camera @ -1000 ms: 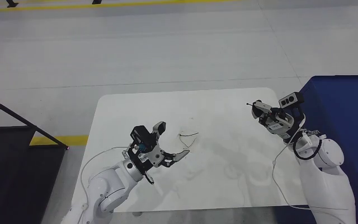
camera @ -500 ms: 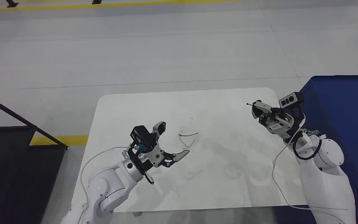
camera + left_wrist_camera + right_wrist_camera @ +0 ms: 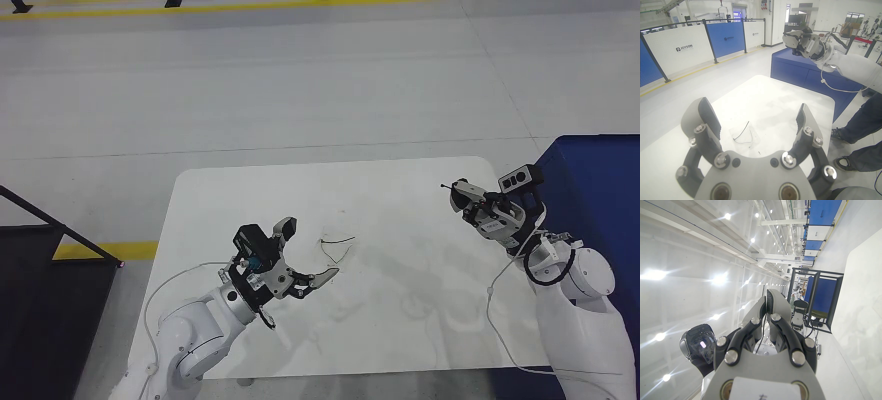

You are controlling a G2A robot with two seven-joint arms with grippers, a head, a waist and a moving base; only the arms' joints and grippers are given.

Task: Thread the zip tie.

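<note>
Nearest to me, toward the near left part of the surface (image 3: 420, 330), the left tool (image 3: 308, 250) is hovering with its jaws spread wide and nothing between them. In its wrist view the left tool (image 3: 753, 103) is framing the zip tie (image 3: 743, 132) in the gap, and I am reading that as lining up for a pick, the opening kept generous because the strap is so thin and flat. The zip tie (image 3: 335, 250) is lying loose at about the middle of the surface, just beyond the open fingertips and touching neither. It is not lying straight. It is bending into an open hook, one leg running roughly along the far edge with its free end pointing toward the right edge, the other slanting back toward the near edge, so I am treating the longer leg as its axis. Farther off, the right tool (image 3: 455, 188) is hanging raised above the far right corner, well apart from the zip tie, probably waiting as the second hand for the threading. The pads of the right tool (image 3: 767, 296) are pressing together. A thin dark tip is poking out past them, and I cannot tell what it is or whether it is actually being gripped.
</note>
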